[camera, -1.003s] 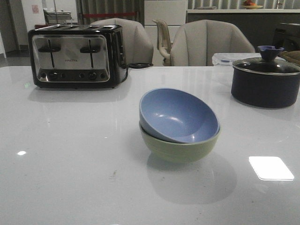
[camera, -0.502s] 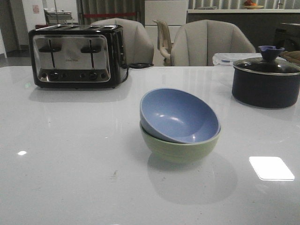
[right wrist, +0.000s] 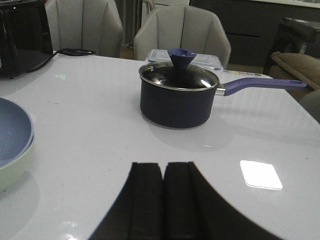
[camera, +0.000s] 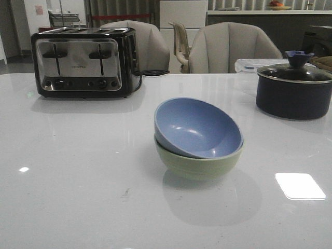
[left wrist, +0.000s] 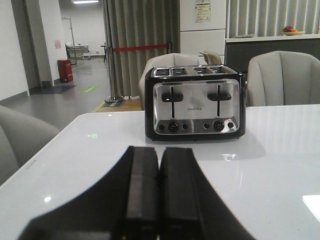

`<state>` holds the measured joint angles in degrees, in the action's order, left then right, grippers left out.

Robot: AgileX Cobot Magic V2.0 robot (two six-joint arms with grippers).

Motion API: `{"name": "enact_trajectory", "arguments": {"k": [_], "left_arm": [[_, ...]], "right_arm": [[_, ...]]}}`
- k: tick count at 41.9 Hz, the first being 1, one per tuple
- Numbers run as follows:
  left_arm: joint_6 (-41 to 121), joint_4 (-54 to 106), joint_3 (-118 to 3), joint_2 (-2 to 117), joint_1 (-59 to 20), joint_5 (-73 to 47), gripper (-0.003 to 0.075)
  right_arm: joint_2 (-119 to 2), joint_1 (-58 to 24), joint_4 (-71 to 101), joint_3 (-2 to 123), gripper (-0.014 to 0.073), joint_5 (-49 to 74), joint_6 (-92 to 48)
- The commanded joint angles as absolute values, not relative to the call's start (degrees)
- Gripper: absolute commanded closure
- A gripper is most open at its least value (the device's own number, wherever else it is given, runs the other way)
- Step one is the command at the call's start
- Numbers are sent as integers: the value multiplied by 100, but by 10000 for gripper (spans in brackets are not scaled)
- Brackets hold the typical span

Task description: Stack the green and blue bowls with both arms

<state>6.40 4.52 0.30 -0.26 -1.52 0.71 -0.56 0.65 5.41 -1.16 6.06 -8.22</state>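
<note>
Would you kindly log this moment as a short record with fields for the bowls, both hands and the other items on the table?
blue bowl: nested in the green bowl, tilted, opening facing the camera
green bowl: upright on the white table, under the blue one
left hand: shut, empty, pointing at the toaster
right hand: shut, empty, pointing at the lidded pot
stack status: done, no hand touching it
</note>
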Motion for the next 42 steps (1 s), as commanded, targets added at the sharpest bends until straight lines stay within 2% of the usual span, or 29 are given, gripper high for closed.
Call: {"name": "enact_trajectory", "arguments": {"k": [1,42], "left_arm": [[609,498,138,-149,-144,581,619],[609,498,138,-139,-144,581,620]], "right_arm": [[92,108,515,-152,559,0,-884],[181,67,853,-153,559,-229,-884]]}}
